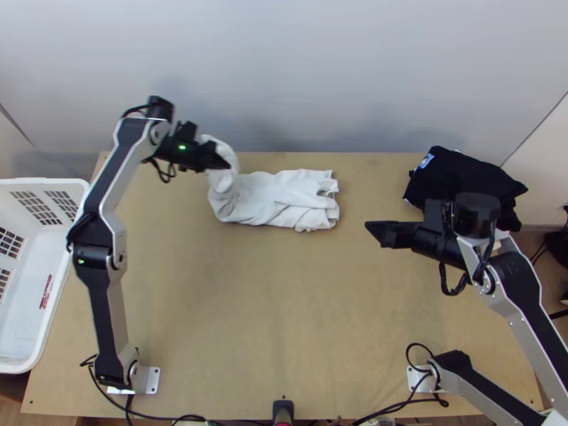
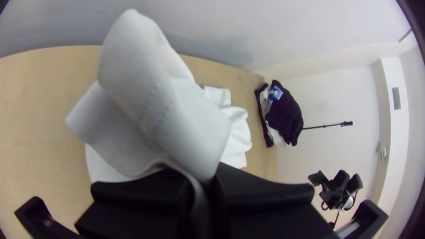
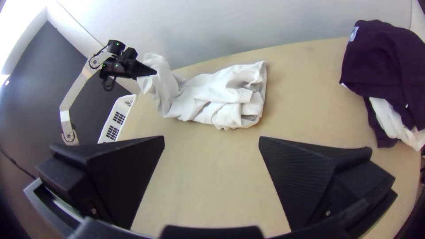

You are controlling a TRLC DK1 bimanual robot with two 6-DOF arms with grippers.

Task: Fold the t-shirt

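At the back left of the table, my left gripper [image 1: 221, 165] is shut on one end of the white t-shirt [image 1: 273, 199] and holds it raised. The rest of the shirt lies bunched in a rough strip toward the middle. In the left wrist view the fingers of my left gripper [image 2: 211, 179] pinch the cloth [image 2: 159, 106], which bulges up over them. My right gripper [image 1: 370, 233] is right of the shirt, apart from it. Seen from its own wrist, my right gripper [image 3: 211, 144] is open, with bare table between its fingers.
A dark garment pile [image 1: 461, 177] with some white cloth lies at the table's back right, behind the right arm. A white plastic basket [image 1: 35, 284] stands at the left edge. Bare wood [image 1: 270, 305] stretches in front of the shirt.
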